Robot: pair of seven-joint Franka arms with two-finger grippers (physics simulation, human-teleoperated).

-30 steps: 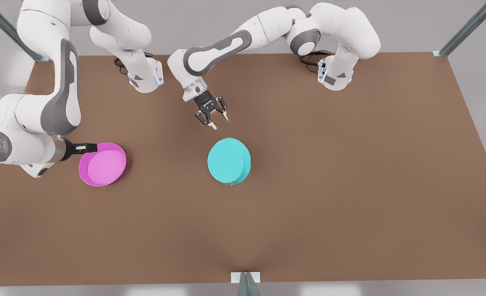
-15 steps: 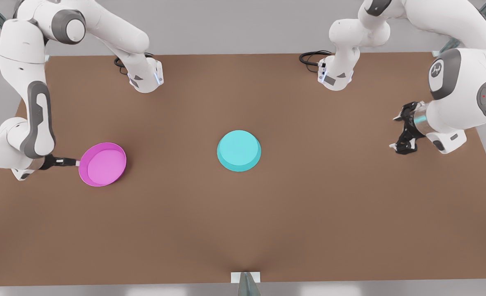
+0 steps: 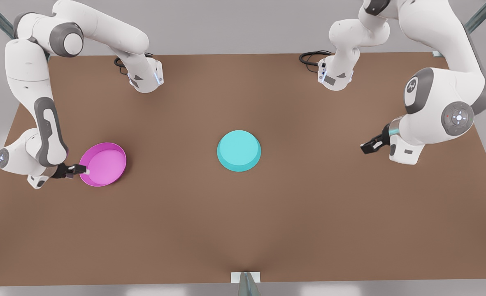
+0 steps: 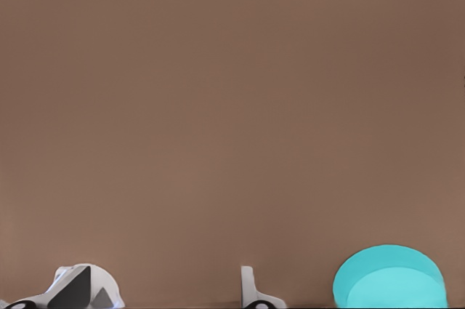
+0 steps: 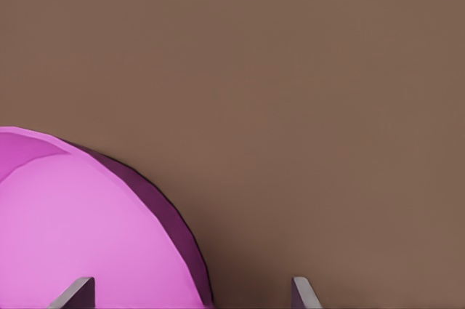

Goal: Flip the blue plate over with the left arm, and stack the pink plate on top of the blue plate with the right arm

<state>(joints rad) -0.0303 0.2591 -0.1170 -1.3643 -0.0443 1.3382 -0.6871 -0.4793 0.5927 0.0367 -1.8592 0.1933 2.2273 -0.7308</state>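
In the front view the blue plate (image 3: 239, 150) lies base up in the middle of the brown counter (image 3: 308, 213), so the flip looks done; stacking remains. The pink plate (image 3: 103, 164) sits rim up and empty toward the front view's left, well apart from the blue one. The right pincer (image 3: 83, 170) is at its near rim; whether it grips the rim I cannot tell. The left pincer (image 3: 365, 145) hangs far toward the front view's right, holding nothing, apparently waiting. In the left wrist view the blue plate (image 4: 389, 278) shows its flat underside, nothing resting on it, with bare counter (image 4: 232, 105) beyond. In the right wrist view two fingertips (image 5: 73, 293) stand apart, one over the pink plate's (image 5: 80, 214) empty inside, one off the plate, straddling the rim without clearly clamping it.
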